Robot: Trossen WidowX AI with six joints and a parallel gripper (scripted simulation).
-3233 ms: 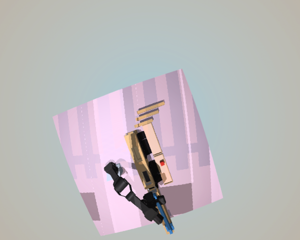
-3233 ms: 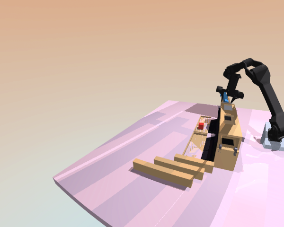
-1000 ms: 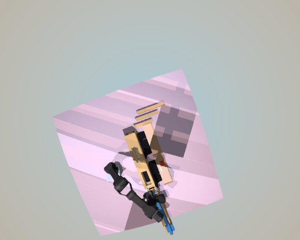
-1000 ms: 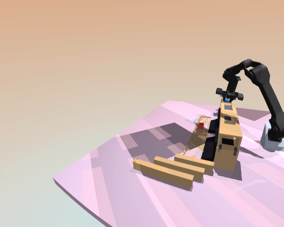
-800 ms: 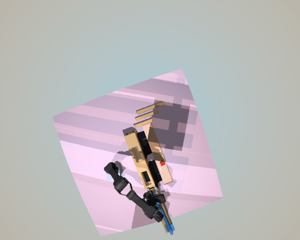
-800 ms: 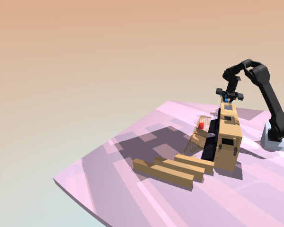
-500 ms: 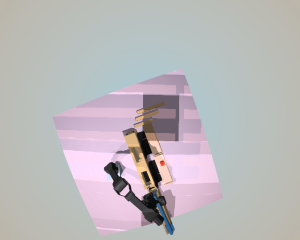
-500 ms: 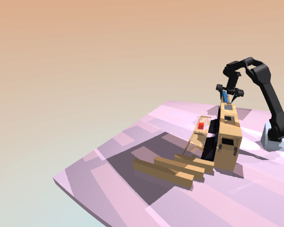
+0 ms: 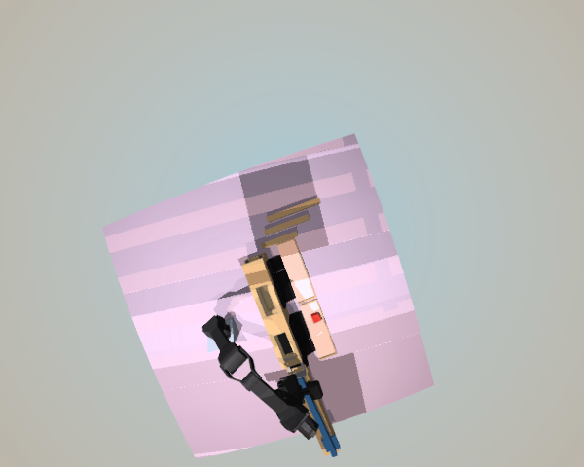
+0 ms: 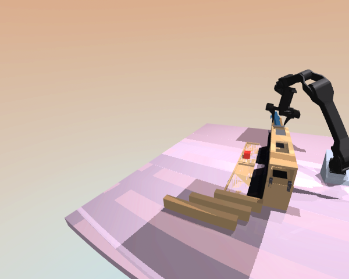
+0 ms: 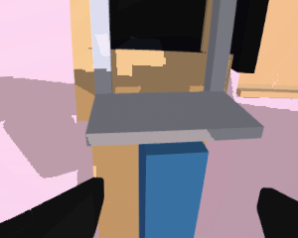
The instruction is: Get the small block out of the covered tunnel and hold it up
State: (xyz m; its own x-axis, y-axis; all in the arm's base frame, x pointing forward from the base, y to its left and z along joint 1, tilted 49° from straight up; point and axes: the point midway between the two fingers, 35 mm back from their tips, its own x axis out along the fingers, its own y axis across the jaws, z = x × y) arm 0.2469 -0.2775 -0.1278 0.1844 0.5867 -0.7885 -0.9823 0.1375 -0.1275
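The tan tunnel (image 9: pixel 256 271) (image 10: pixel 284 162) has openings in its top. A blue handle (image 9: pixel 318 414) (image 10: pixel 276 118) (image 11: pixel 174 198) sticks out beyond its end nearest my gripper. A grey plate (image 11: pixel 171 113) with two grey side rails stands at that end, in the wrist view. My gripper (image 9: pixel 302 385) (image 10: pixel 278 123) (image 11: pixel 181 193) is open, with one finger on each side of the handle and a gap on both sides. A small red block (image 9: pixel 315 317) (image 10: pixel 246 154) shows in the pale tray (image 9: pixel 326 348) (image 10: pixel 232 176) beside the tunnel. Whether anything lies deeper inside the tunnel is hidden.
Black panels (image 9: pixel 279 278) (image 10: pixel 256 183) stand between tunnel and tray. Three tan bars lie beyond the tunnel's far end, the outermost bar (image 9: pixel 293 209) (image 10: pixel 200 212) being the longest. A tan strip (image 11: pixel 116 193) runs alongside the handle. The table's edge lies near the handle's outer end.
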